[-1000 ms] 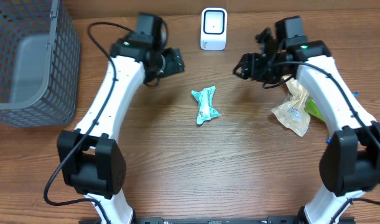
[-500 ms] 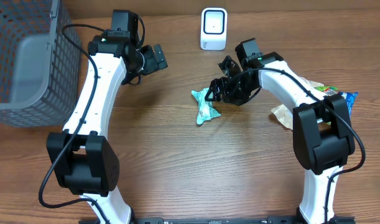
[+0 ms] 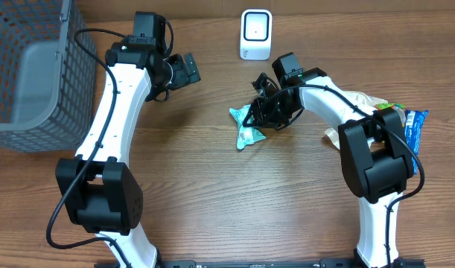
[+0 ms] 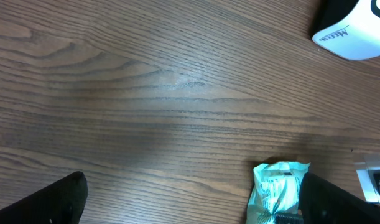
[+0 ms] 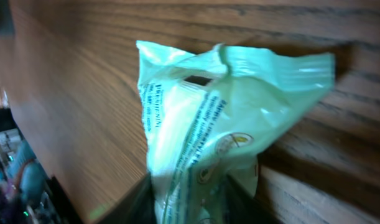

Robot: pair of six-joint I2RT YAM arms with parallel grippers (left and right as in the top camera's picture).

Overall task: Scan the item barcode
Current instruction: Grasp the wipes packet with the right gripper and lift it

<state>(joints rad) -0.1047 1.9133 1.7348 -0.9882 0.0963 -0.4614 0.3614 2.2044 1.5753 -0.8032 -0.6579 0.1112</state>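
Overhead: green packet (image 3: 247, 128) at the middle of the bench (image 3: 212, 186), near the white scanner (image 3: 255, 34); right hand (image 3: 259, 112) down on its upper end, grasping it; left hand (image 3: 184, 69) released, well apart, between basket (image 3: 33, 89) and scanner.

Left wrist: fingers (image 4: 50, 200) spread wide over bare bench, packet's end (image 4: 278, 190) near the right one.

Right wrist: packet (image 5: 208, 130) crumpled, pinched between dark jaws.

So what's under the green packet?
The wooden table. The green packet lies on it; the right gripper pinches one end, hiding what's beneath there.
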